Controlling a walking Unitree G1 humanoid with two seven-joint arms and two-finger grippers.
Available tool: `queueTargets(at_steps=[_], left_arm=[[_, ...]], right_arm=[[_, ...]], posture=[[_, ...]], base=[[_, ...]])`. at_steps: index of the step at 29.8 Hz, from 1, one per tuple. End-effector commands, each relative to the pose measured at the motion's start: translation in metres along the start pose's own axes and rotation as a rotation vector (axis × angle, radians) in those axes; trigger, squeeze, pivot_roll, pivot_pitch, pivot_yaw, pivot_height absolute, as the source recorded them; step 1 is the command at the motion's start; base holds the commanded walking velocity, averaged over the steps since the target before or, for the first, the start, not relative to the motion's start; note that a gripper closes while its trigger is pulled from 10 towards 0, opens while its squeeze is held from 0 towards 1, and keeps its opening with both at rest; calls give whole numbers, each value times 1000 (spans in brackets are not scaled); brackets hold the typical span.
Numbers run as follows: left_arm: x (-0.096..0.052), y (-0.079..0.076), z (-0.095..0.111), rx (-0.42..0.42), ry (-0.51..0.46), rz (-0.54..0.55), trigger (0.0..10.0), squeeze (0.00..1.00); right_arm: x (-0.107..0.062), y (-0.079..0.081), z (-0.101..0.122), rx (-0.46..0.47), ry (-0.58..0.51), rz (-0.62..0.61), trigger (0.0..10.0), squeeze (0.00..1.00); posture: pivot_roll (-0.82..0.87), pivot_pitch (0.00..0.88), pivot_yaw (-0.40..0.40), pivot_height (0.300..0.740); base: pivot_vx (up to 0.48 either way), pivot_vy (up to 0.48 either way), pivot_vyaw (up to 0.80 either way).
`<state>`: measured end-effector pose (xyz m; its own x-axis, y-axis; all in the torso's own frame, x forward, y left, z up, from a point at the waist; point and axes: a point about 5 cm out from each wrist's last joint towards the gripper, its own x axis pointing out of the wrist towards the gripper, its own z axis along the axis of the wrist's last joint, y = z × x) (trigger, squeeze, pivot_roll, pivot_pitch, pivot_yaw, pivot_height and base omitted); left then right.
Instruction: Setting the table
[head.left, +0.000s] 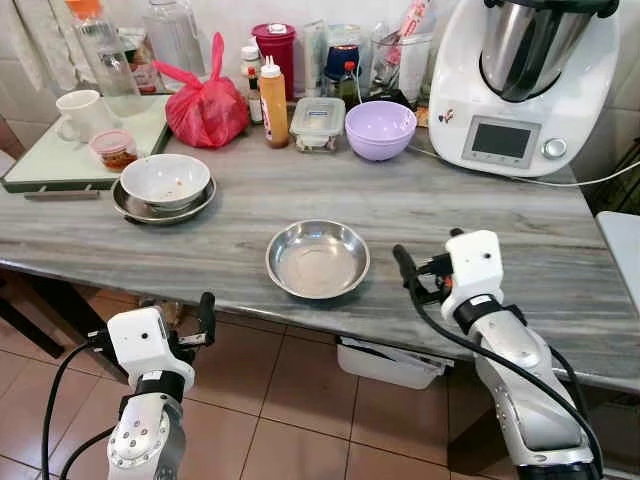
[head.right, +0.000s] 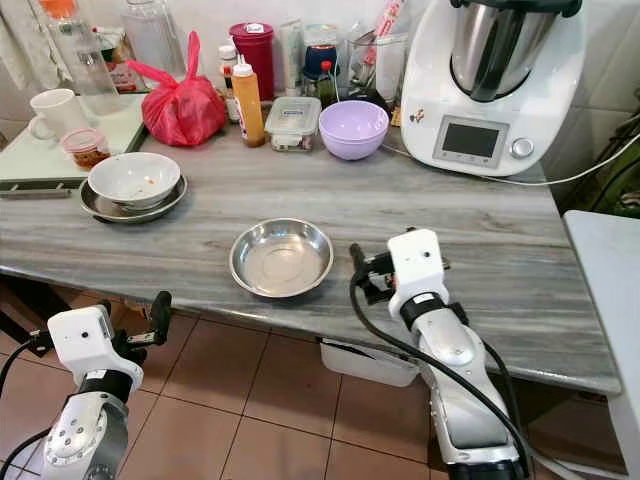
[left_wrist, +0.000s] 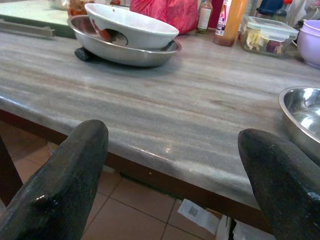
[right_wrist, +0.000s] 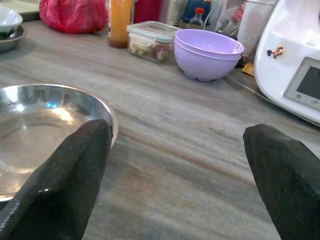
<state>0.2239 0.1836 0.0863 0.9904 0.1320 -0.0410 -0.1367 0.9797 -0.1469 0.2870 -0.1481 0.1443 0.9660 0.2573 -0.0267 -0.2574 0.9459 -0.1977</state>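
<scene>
While the round shiny steel bowl is resting on the grey streaked surface, both grippers' fingers are being held spread: right gripper beside it, left gripper in front of the edge.

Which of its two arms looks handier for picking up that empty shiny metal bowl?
Probably the right. The right gripper is open above the tabletop beside the shallow steel bowl, while the left gripper is open in front of the grey marble table edge, farther away.

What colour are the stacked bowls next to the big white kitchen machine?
The stacked bowls are pale purple, clearest in the right wrist view.
</scene>
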Motion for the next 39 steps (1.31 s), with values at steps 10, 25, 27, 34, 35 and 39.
queueTargets(at_steps=[10,25,27,34,35,39], left_arm=[[4,-6,-9,13,2,12,10000,0],[3,-8,-10,59,13,-66,10000,0],[5,-6,-8,54,13,-67,10000,0],[8,-7,-6,67,13,-86,10000,0],[9,-7,-6,69,14,-91,10000,0],[8,-8,-6,71,16,-98,10000,0]], right_arm=[[8,1,-5,-71,59,91,10000,0],[9,3,0,25,-19,17,10000,0],[8,3,0,26,-20,17,10000,0],[7,3,-5,51,-1,-1,10000,0],[7,3,-4,47,-4,-2,10000,0],[6,4,-4,49,-3,-1,10000,0]], posture=[[-125,38,-91,740],[-128,35,0,740],[-134,37,16,740],[-137,42,25,740],[-138,44,27,740],[-136,47,28,740]], base=[[0,0,0],[0,0,0],[0,0,0],[0,0,-586],[0,0,-775],[0,0,-778]])
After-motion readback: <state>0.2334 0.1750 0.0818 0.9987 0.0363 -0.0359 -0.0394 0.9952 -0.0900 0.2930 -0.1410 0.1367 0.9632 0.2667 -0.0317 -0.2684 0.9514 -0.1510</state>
